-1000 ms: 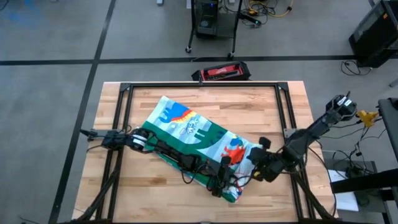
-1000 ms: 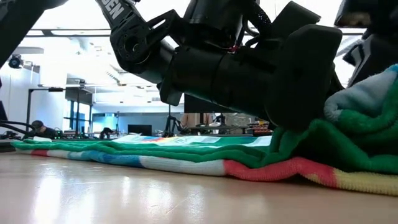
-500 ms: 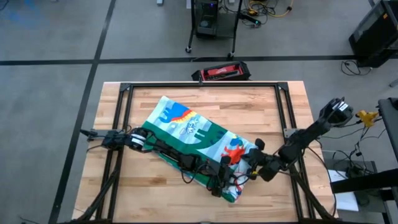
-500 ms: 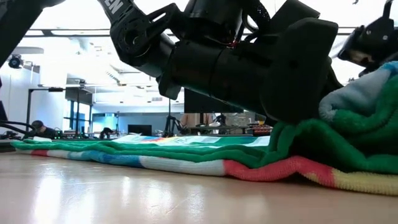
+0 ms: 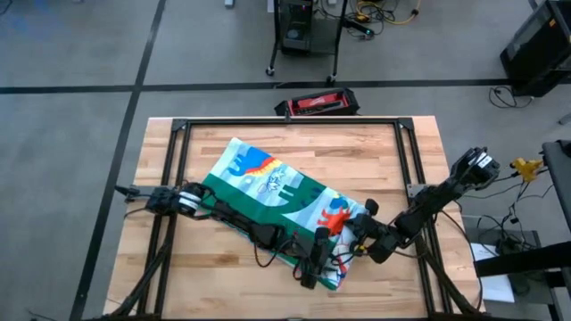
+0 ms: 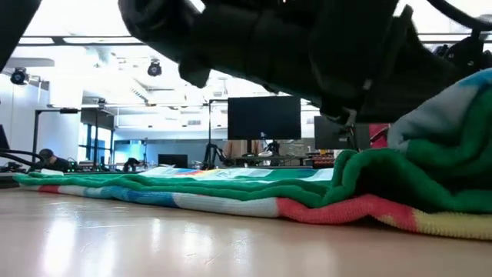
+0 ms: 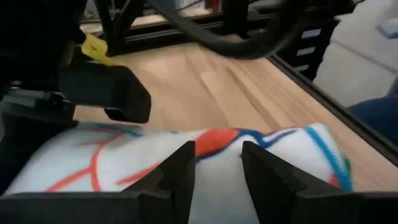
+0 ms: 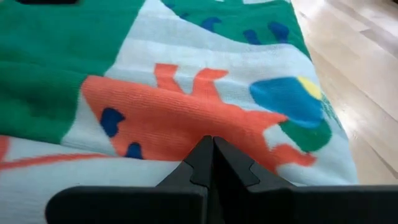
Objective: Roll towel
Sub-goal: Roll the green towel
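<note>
A wooden table [image 5: 268, 143] is carrying the towel [image 5: 268, 192], which is lying diagonally across its middle, running from the far left toward the near right. Most of the cloth is lying flat, showing a green band, pale stripes and coloured dinosaur prints. Its near-right end is bunching up into a thick fold, which in the low view is rising as a green and pale hump [image 6: 430, 185] above the flat stretch.

The left arm is reaching in from the table's left edge and lying along the towel's near side. The left gripper [image 5: 314, 267] is sitting at the bunched end. In its own wrist view its two dark fingers [image 7: 177, 177] are standing partly apart, with pale printed cloth filling the gap between them and lying just under them. Whether they are actually pinching the cloth cannot be told.

The right arm is coming in from the table's right edge. The right gripper [image 5: 357, 239] is sitting against the same bunched end, just beside the left gripper. In its wrist view its fingers [image 8: 208, 165] are pressed fully together with nothing between them, and the closed tip is resting on or just over an orange dinosaur print; actual contact cannot be told.
</note>
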Robot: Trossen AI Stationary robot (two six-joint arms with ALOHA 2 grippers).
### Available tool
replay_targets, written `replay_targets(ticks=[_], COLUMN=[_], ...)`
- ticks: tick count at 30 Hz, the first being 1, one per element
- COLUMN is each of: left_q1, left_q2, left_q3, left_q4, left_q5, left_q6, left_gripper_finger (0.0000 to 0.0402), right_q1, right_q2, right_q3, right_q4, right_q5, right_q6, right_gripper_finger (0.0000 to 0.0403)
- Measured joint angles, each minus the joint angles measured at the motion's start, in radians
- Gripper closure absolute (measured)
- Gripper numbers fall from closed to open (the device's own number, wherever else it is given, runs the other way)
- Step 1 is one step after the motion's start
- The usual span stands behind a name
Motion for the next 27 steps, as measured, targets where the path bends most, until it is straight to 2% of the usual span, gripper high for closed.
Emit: replay_targets(ticks=[16, 24, 27], left_q1=[-0.068, -0.098, -0.107], left_q2=[-0.01, -0.062, -0.063], left_q3=[0.002, 0.002, 0.002], left_q4=[-0.102, -0.284, -0.297], left_q5=[-0.157, -0.318, -0.325], left_q6=[-0.078, -0.125, -0.156], left_gripper_finger=[0.0283, 0.0283, 0.0283], right_q1=[0.027, 0.027, 0.027], right_q2=[0.014, 0.014, 0.014], right_q3=[-0.003, -0.006, -0.006], right_q4=[0.01, 0.01, 0.01], right_q5=[0.03, 0.033, 0.035], right_q6=[0.012, 0.006, 0.006], right_gripper_finger=[0.0403, 0.0403, 0.0403])
